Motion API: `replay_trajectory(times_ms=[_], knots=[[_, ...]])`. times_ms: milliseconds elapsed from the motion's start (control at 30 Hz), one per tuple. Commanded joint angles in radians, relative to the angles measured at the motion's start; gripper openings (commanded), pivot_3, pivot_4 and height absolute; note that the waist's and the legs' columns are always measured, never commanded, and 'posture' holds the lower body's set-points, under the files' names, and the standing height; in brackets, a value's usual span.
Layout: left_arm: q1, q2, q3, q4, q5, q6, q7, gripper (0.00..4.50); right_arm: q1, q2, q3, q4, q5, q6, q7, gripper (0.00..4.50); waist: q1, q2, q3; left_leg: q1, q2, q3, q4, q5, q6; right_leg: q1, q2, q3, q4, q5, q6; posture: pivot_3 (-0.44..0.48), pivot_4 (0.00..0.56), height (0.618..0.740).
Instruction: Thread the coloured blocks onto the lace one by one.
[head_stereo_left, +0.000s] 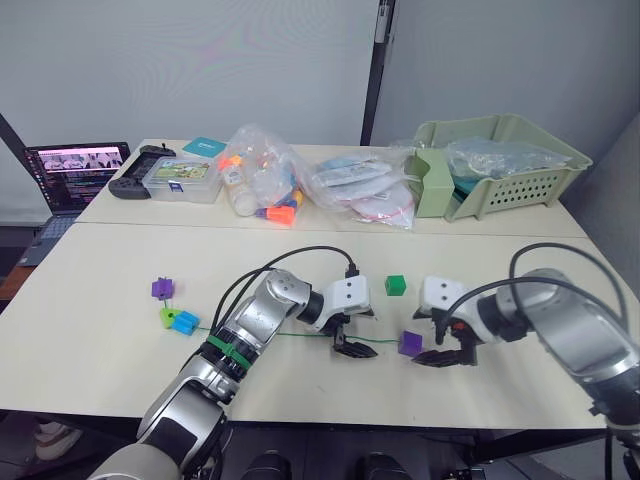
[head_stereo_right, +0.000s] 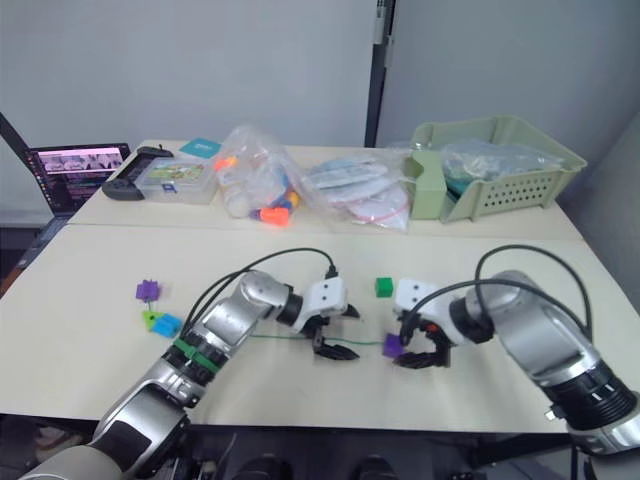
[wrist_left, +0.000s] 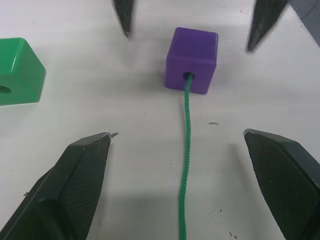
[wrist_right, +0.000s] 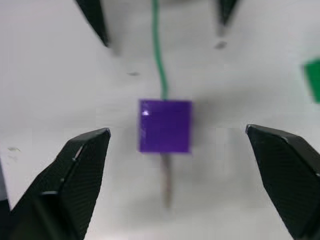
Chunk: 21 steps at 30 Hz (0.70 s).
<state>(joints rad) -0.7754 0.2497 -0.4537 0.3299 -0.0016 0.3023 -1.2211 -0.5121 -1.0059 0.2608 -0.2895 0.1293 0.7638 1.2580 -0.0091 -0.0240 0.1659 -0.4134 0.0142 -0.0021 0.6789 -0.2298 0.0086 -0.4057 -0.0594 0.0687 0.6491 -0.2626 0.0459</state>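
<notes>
Near edge of the tabletop (head_stereo_left: 90, 370): left pincer (head_stereo_left: 352, 346), fingers spread, released, grasping nothing; the green lace (wrist_left: 186, 150) lies on the surface between its fingers. Right pincer (head_stereo_left: 442, 355), likewise spread and released, facing the left one.

Between the two pincers: purple block (head_stereo_left: 410, 343), resting on the tabletop, untouched by either; the lace enters its hole on the left pincer's side, and a stiff tip (wrist_right: 166, 185) sticks out the opposite face.

Just beyond: dark green block (head_stereo_left: 395, 285), loose, unthreaded.

Robot's left: second purple block (head_stereo_left: 162, 288), lime green block (head_stereo_left: 168, 316) and blue block (head_stereo_left: 185, 322), the last two touching.

Far side: clear bags of toys (head_stereo_left: 262, 185), green basket (head_stereo_left: 500, 165), plastic box (head_stereo_left: 182, 178), game controller (head_stereo_left: 140, 172), laptop (head_stereo_left: 75, 175).
</notes>
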Motion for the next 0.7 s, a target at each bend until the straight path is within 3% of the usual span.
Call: replay_trajectory(times_ms=[33,367,567,700], knots=[[-0.007,-0.017,0.008,-0.036,-0.022,-0.034,-0.001,4.50,0.027,-0.040,-0.055,-0.023,0.023,-0.018,-0.001,4.41,0.000,0.000,0.000,0.000,0.000,0.000,0.000,0.000,0.000,0.000,0.000,0.000,0.000,0.000,0.000,0.000,0.150,0.737],[-0.022,-0.033,0.012,-0.018,-0.022,-0.064,-0.001,4.50,0.116,-0.019,-0.052,0.000,0.018,-0.045,-0.061,4.41,-0.004,0.000,0.000,0.000,0.000,0.000,0.000,0.000,0.000,0.000,0.000,0.000,0.000,0.000,0.000,0.000,0.150,0.737],[-0.031,-0.064,0.018,0.008,-0.024,-0.088,0.017,4.50,0.161,-0.034,-0.076,-0.021,0.031,-0.045,-0.079,2.67,0.000,0.000,0.000,-0.001,0.000,0.000,0.000,0.000,0.000,0.000,0.000,0.000,0.000,0.000,0.000,0.000,0.150,0.737],[-0.047,-0.113,0.020,0.061,-0.024,-0.124,0.037,4.50,0.195,-0.059,-0.142,-0.073,0.088,-0.007,-0.070,2.67,0.004,0.000,0.000,-0.001,-0.001,0.000,0.000,0.000,0.000,0.000,0.000,0.000,0.000,0.000,0.000,0.000,0.150,0.737]])
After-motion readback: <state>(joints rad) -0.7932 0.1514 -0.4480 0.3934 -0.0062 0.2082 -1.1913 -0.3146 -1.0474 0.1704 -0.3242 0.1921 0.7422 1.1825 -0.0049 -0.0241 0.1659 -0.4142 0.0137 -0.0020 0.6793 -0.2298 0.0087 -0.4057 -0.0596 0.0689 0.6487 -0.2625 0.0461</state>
